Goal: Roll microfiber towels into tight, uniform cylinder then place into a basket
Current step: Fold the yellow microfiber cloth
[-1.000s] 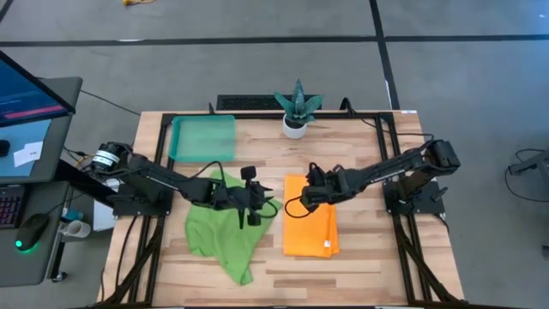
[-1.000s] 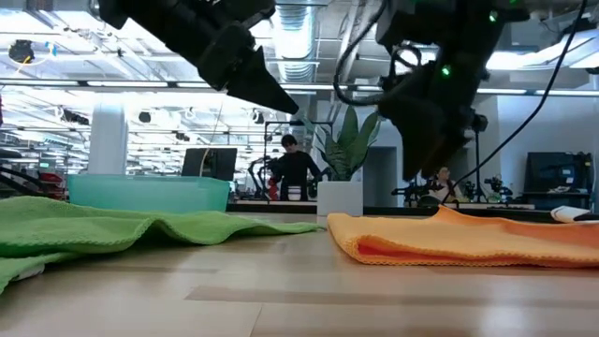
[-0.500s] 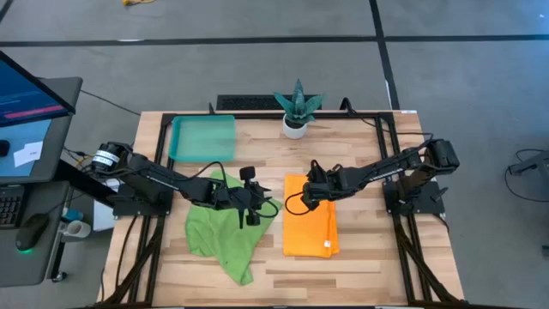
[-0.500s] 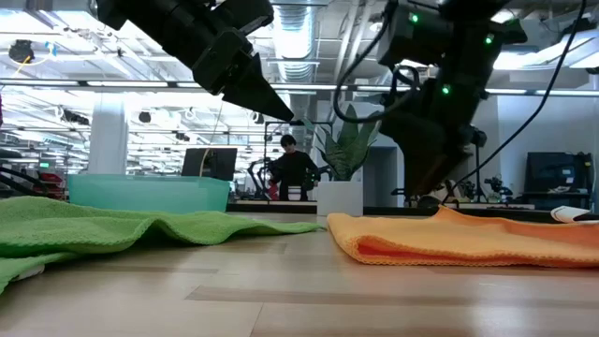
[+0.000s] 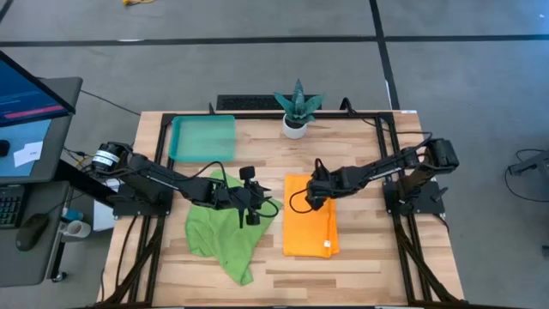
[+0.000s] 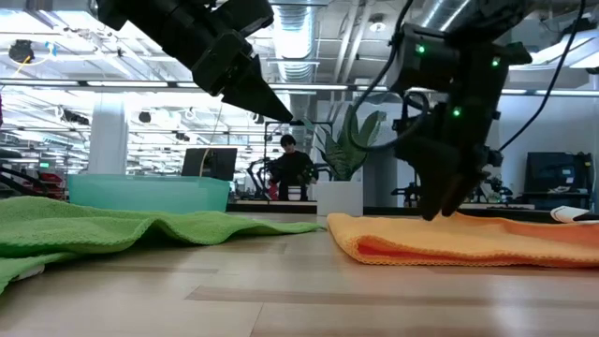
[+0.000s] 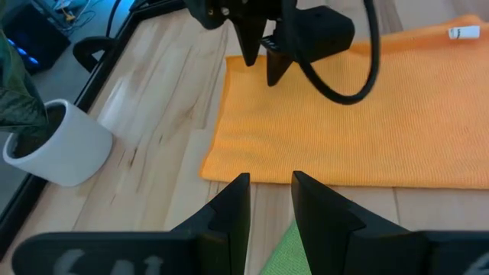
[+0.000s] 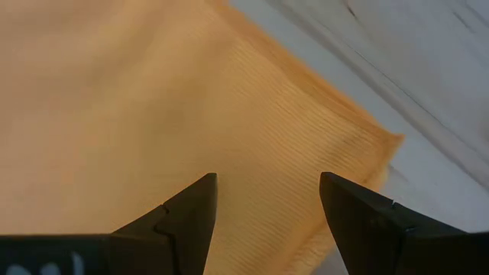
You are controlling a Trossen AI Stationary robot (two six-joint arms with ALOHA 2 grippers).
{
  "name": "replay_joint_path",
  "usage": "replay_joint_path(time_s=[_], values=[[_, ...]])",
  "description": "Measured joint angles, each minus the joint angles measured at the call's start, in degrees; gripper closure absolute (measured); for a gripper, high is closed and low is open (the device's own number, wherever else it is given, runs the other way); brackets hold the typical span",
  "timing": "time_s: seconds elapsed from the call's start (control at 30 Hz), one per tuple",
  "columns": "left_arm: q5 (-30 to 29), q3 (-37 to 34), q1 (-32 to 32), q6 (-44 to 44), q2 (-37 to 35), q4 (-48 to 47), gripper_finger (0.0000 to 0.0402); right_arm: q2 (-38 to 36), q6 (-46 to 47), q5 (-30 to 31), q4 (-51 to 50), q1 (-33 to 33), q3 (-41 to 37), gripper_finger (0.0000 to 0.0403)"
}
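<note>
Wooden table (image 5: pixel 369 266): teal basket (image 5: pixel 202 138), potted plant (image 5: pixel 296 109), green towel (image 5: pixel 221 240), orange towel (image 5: pixel 310 232).

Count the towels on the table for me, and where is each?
2. The green towel lies crumpled under the left gripper; the orange towel lies flat, with the open right gripper over its far edge. None in the basket.

A pale wooden table (image 5: pixel 369 257) stands on a grey floor (image 5: pixel 257 69) crossed by dark lines. A monitor (image 5: pixel 26 90), keyboard (image 5: pixel 9 206) and mouse (image 5: pixel 34 227) sit on a desk beside it. Level across the table, an open hall shows ceiling ducts (image 6: pixel 299 28), strip lights, a white column (image 6: pixel 108 136) and a person (image 6: pixel 292 168) far off.
</note>
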Motion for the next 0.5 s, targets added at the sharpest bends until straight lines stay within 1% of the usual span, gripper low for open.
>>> replay_joint_path(time_s=[0.5], values=[[0.7, 0.0, 0.0, -0.5, 0.0, 0.0, 0.0310, 0.0, 3.8, -0.1, -1.4, -3.5, -0.5, 0.0148]])
